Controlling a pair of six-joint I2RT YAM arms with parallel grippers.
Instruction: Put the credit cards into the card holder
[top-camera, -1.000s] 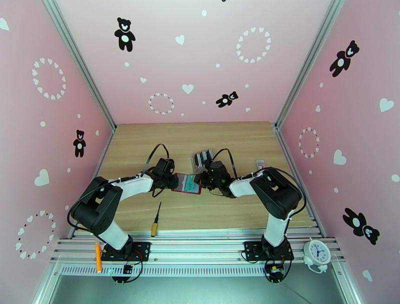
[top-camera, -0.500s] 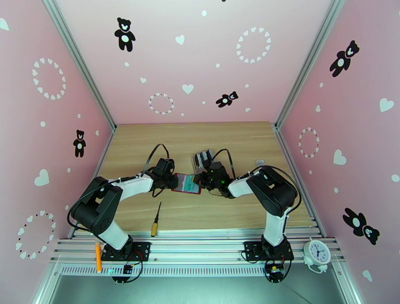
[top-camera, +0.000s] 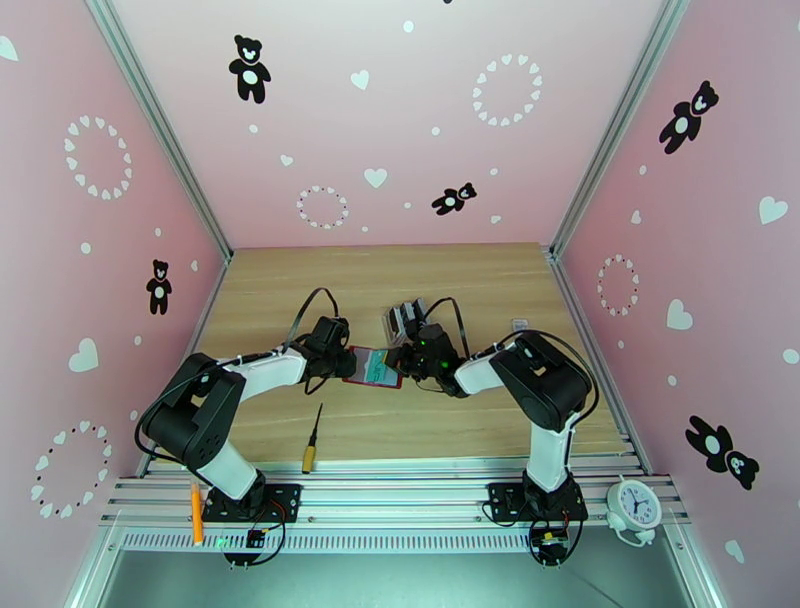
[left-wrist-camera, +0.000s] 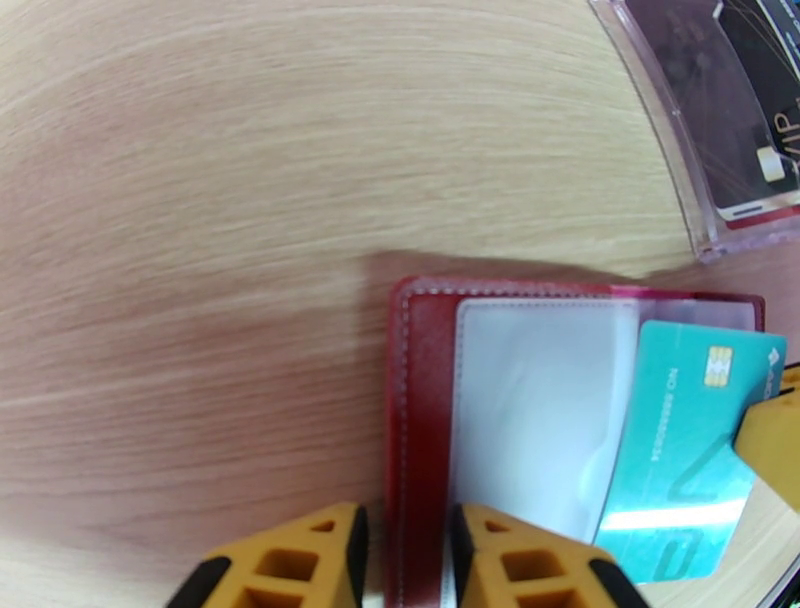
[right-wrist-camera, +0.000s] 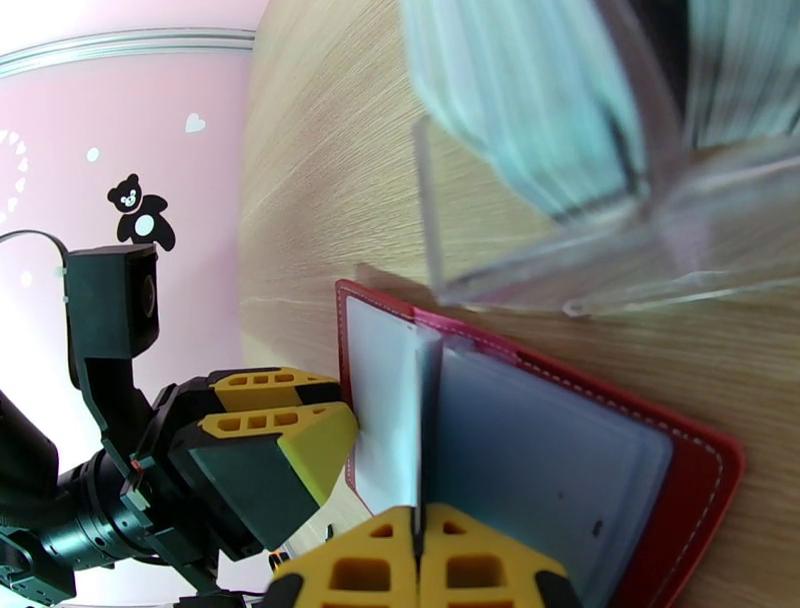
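While both arms meet over the red card holder (top-camera: 377, 367) mid-worktop (top-camera: 450, 290), beside the clear rack (top-camera: 405, 318), I plan the insertion. On the left wrist view, my left fingers (left-wrist-camera: 300, 560) pinch the holder's stitched edge, and the teal card (left-wrist-camera: 680, 440) sits skewed against its clear sleeve. On the right wrist view, my right fingers (right-wrist-camera: 480, 565) are pressed together on that card. I'd hold the cover pinned, square the card to the slot mouth, then slide slowly.

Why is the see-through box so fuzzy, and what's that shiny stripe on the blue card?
Right wrist view: the rack sits very near the lens, so it is out of focus. Left wrist view: the stripe on the card is glare from light; a soft shadow lies on the table beside the wallet.
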